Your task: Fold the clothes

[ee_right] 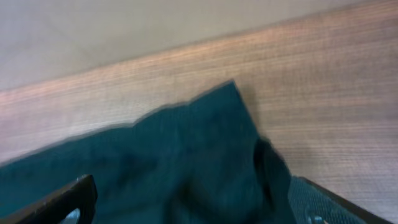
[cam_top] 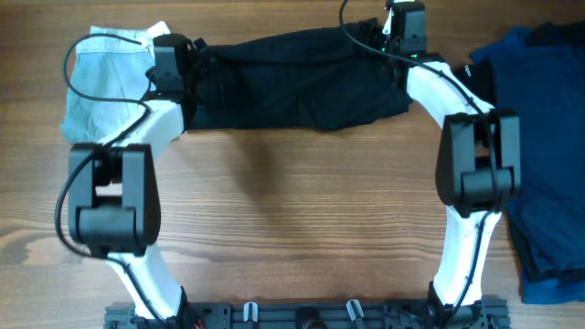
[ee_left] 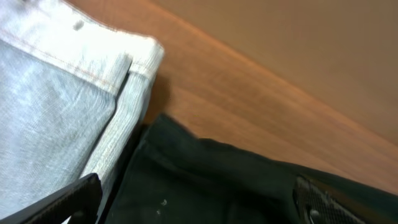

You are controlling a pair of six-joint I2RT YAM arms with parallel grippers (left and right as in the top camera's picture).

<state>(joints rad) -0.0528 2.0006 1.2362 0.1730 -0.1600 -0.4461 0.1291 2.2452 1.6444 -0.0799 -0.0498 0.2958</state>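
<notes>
Dark garment (cam_top: 292, 82) is laid out along the far edge of the table (cam_top: 292, 210). Left gripper (ee_left: 198, 200) is over its left end and right gripper (ee_right: 193, 208) over its right corner, both jaws spread wide, nothing pinched. Pale jeans (cam_top: 101, 87) touch its left end, navy pile (cam_top: 539, 137) is off to its right

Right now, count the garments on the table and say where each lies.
3. A black garment across the far edge; pale denim piece far left; blue clothing at the right, possibly several layers.
</notes>
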